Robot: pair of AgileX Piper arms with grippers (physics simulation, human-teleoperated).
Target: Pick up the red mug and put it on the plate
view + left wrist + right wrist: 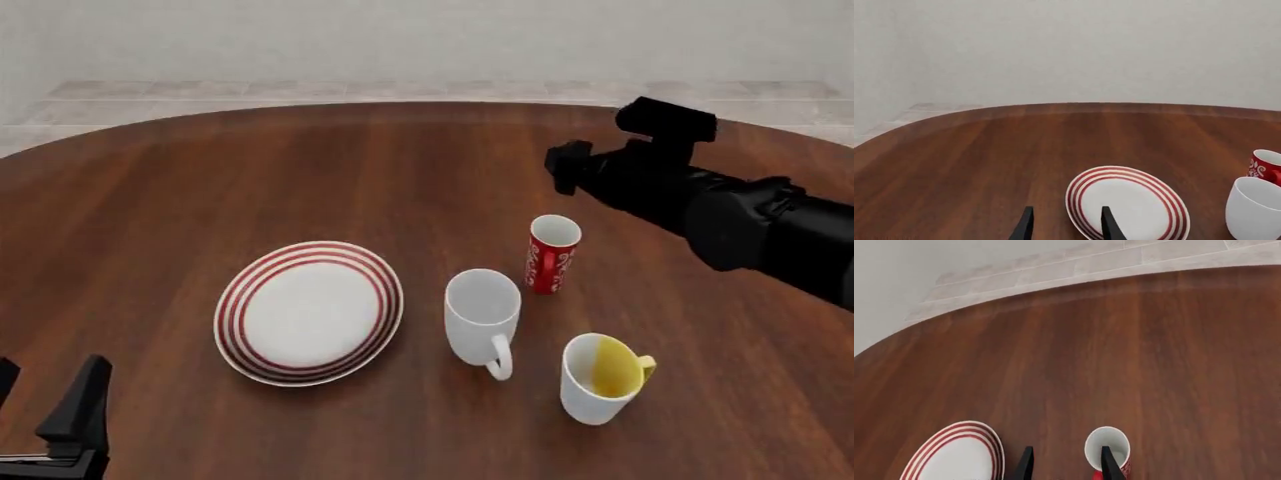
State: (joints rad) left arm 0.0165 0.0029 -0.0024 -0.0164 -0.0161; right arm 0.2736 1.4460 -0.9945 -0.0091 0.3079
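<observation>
Step in hand: approach, by my reading. The slim red cylindrical mug with white swirls point(553, 254) stands upright on the brown wooden table point(200, 180), not lifted. It sits just beside the plain white handled mug point(482, 316) and well right of the round white plate with red rim rings point(310, 312), which is bare.

Right gripper point(1063, 462): fingers apart, holding nothing. In its wrist view one finger point(1110, 463) overlaps the mug's rim; the other is to the plate side. Not yet straddling.

Next move calls for shifting sideways so both fingers flank the mug, descending, closing, without knocking the white mug or the white mug with yellow inside point(601, 378).

Left gripper point(1066, 225): open, idle near the plate.

Hard to see: the right fingertips are hidden in the front view, so their height above the mug is uncertain.
</observation>
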